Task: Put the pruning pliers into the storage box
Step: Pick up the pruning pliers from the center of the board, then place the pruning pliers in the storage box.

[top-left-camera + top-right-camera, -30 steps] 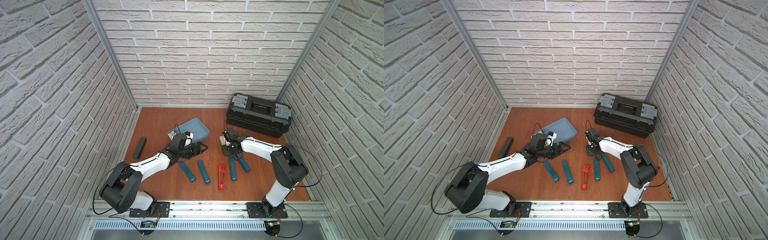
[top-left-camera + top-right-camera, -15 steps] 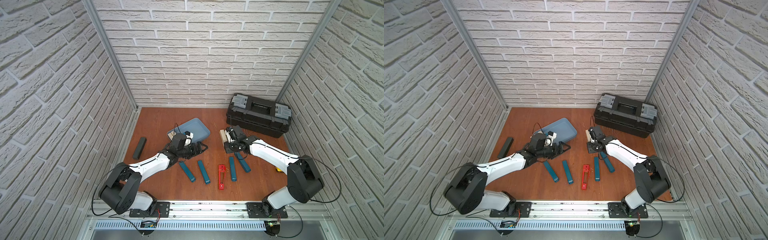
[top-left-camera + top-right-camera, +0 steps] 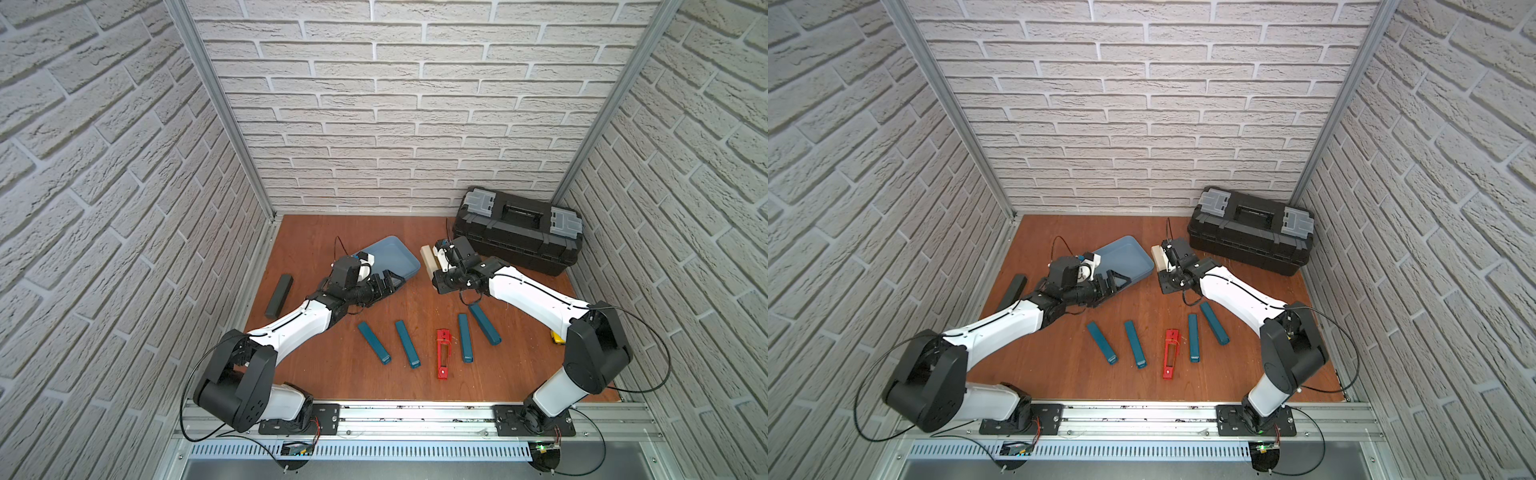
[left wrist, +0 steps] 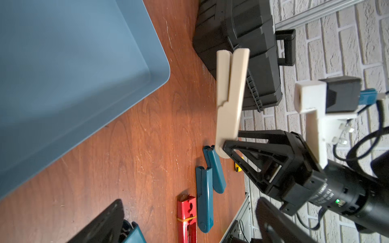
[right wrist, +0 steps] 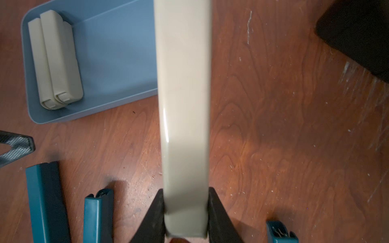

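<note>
Pruning pliers point(image 5: 185, 126) look beige, glossy, perhaps folded.

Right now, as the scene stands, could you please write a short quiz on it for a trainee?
1. True or false: the right hand grips a beige bar-shaped pruning pliers.
2. How many other beige pliers lie inside the light blue plastic tray?
3. Where does the thin red slotted pliers lie? A: in that tray; B: on the brown wooden table; C: in the right hand.
Key: 1 true; 2 two; 3 B.
</note>
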